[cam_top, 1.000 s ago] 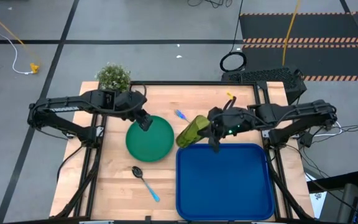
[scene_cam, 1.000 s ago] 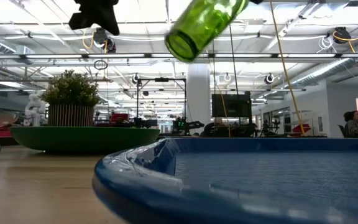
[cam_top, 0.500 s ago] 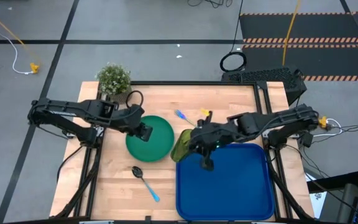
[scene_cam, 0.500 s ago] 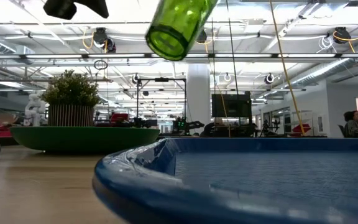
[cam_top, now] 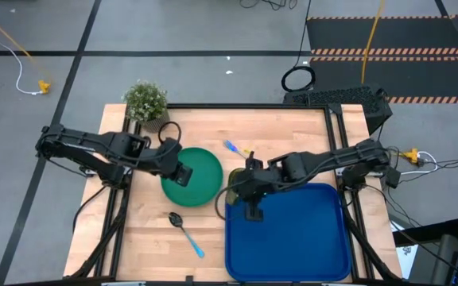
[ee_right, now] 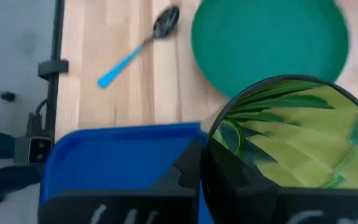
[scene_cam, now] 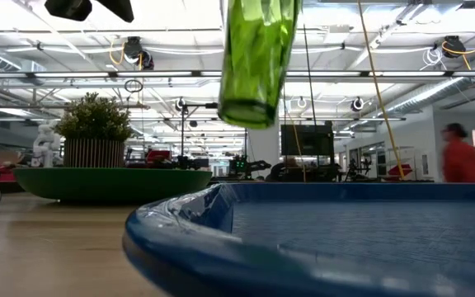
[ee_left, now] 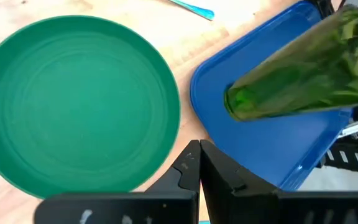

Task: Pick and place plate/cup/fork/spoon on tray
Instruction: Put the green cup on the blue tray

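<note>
The yellow-green cup (scene_cam: 258, 58) hangs in my right gripper (cam_top: 243, 191), shut on it, above the far left corner of the blue tray (cam_top: 293, 238). Left of the tray the dark-green plate (cam_top: 197, 179) lies flat on the table. My left gripper (cam_top: 183, 173) hovers shut and empty over the plate's left part. The spoon (cam_top: 185, 230) lies on the table near of the plate. The light-blue fork (cam_top: 232, 148) lies far of the tray's corner. My right gripper pinches the cup's wall at its open rim (ee_right: 211, 138), one finger inside the cup and one outside. The fingers slant down from the table's right. The cup hangs below them nearly upright, base (scene_cam: 244, 114) down, clear of the tray.
A potted plant (cam_top: 145, 99) stands at the table's far left corner. The tray's floor (ee_left: 272, 134) is bare. A person in red (scene_cam: 462, 157) shows in the room beyond the table.
My right gripper has carried the cup toward the table's left and near edges, to the tray's far left corner, and the cup has swung from a steep slant to nearly upright. My left gripper has drifted toward the near edge over the plate, rolling as it went.
</note>
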Available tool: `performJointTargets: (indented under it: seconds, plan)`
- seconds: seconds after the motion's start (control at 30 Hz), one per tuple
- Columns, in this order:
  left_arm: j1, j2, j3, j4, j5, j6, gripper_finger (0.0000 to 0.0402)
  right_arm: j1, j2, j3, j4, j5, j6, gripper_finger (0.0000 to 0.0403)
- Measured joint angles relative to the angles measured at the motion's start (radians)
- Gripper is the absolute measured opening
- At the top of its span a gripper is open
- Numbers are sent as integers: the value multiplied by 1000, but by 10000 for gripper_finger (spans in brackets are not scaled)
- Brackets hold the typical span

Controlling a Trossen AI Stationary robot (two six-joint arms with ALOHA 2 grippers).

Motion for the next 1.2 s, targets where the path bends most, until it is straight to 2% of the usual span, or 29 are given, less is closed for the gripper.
performJointTargets:
  seconds: [0.27,0.47,0.73,1.03,1.2]
  plan:
    - [-17,0,0,0,-49,7,8,1,51,0,-46,11,79,0]
    - [-17,0,0,1,-51,40,8,0,50,-28,-22,80,97,0]
    - [-17,0,0,2,-52,99,8,2,51,-88,-20,77,151,0]
    - [-17,0,0,2,-53,170,8,2,51,-171,121,48,177,0]
    - [-23,0,0,2,-52,174,8,2,51,-175,112,52,211,0]
